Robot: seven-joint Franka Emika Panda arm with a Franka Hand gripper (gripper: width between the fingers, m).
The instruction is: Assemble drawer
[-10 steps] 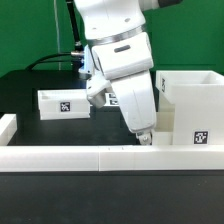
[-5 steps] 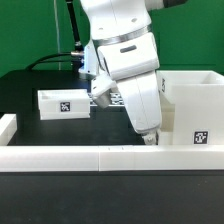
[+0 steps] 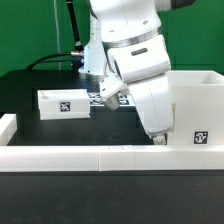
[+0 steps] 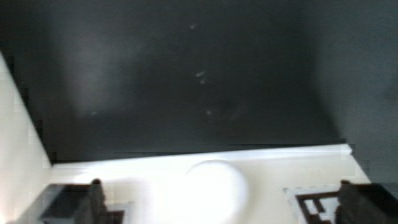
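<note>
The large boxy shell point(image 3: 196, 108) of the drawer stands at the exterior view's right, with a tag on its front. One small tray point(image 3: 64, 103) sits at the exterior view's left. My gripper point(image 3: 157, 139) hangs low just left of the shell, close to the front border wall. In the wrist view the gripper point(image 4: 217, 205) is open, with its fingers point(image 4: 87, 202) wide apart. Between them lies a blurred white part with a rounded knob point(image 4: 214, 186), apparently the second tray. The arm hides that part in the exterior view.
A low white border wall point(image 3: 90, 158) runs along the table's front, with a short piece point(image 3: 8, 126) at the exterior view's left. The marker board point(image 3: 100, 98) lies behind the arm. Dark table top point(image 4: 196, 80) fills most of the wrist view.
The arm and gripper have moved toward the exterior view's right, closer to the shell. The tray on the left and the shell have not moved.
</note>
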